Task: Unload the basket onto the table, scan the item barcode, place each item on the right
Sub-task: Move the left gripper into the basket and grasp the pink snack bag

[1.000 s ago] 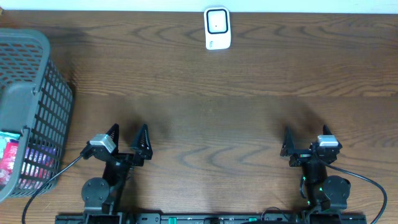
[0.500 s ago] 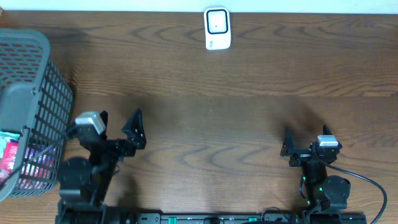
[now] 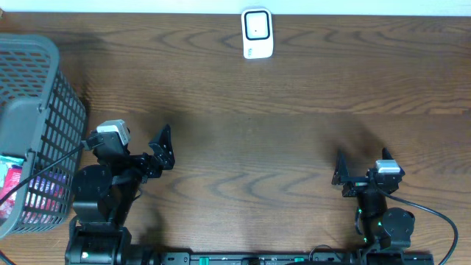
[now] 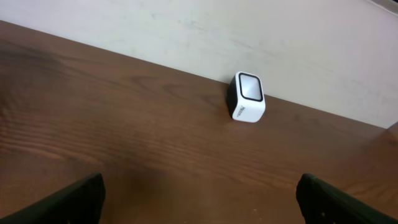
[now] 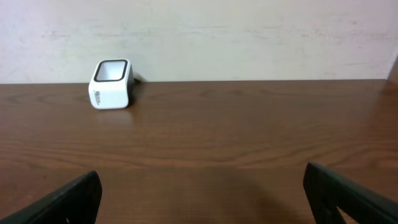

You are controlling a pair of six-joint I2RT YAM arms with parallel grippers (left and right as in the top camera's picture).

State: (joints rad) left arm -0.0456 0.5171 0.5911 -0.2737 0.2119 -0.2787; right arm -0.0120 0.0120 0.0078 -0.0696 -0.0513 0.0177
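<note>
A brown wooden desk carries a small white scanner with a dark-framed window on its top. The scanner stands at the far edge of the desk, about midway along it, close to the pale wall. Both wrist views show it tilted back a little, well apart from both arms.

A grey mesh basket sits at the left edge of the desk, partly out of the overhead view. In its near end lies a pink and red packet, with something purple beside it that shows through the mesh. What the purple thing is cannot be told, and no barcode can be made out on either.

The left gripper hangs near the near-left part of the desk, just beside the basket. Its jaws stand wide apart and hold nothing. In its own view the two dark fingertips sit in the lower corners with bare wood between them.

The right gripper is near the near edge on the right side. It too is spread wide and holds nothing, and it points toward the far edge.
</note>
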